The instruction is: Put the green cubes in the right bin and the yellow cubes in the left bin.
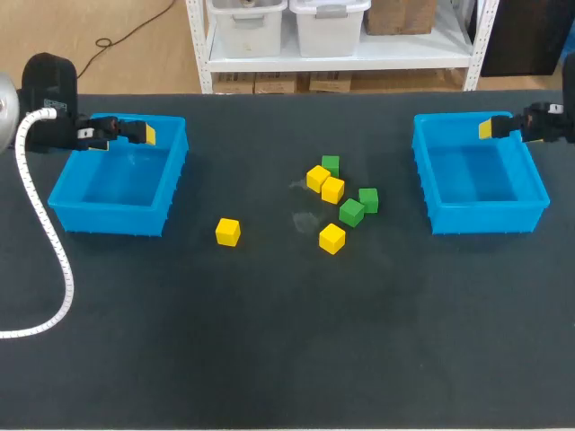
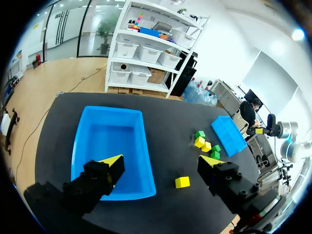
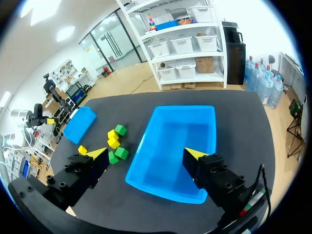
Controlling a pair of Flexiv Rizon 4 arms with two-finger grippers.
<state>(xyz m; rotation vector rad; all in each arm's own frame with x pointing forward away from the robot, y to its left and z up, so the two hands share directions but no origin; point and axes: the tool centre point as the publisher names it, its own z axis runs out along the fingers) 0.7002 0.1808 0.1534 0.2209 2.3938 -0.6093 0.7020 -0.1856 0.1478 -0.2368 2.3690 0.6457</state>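
Several yellow cubes and three green cubes lie mid-table. A lone yellow cube (image 1: pixel 228 232) sits left of the cluster, where yellow cubes (image 1: pixel 332 189) and green cubes (image 1: pixel 351 212) are mixed. The left blue bin (image 1: pixel 63 184) and the right blue bin (image 1: pixel 539 193) hold no cubes. My left gripper (image 1: pixel 144 135) hangs open above the left bin's (image 2: pixel 75 146) back rim, its fingers (image 2: pixel 109 165) wide apart. Above the right bin's (image 3: pixel 185 108) back rim my right gripper (image 1: pixel 490 127) is open too, nothing between its fingers (image 3: pixel 195 155). The cube cluster (image 2: pixel 204 144) (image 3: pixel 114 144) shows in both wrist views.
My left arm's white cable (image 1: pixel 49 242) loops over the table's left side. The dark tabletop (image 1: pixel 287 341) runs wide in front of the cubes and bins.
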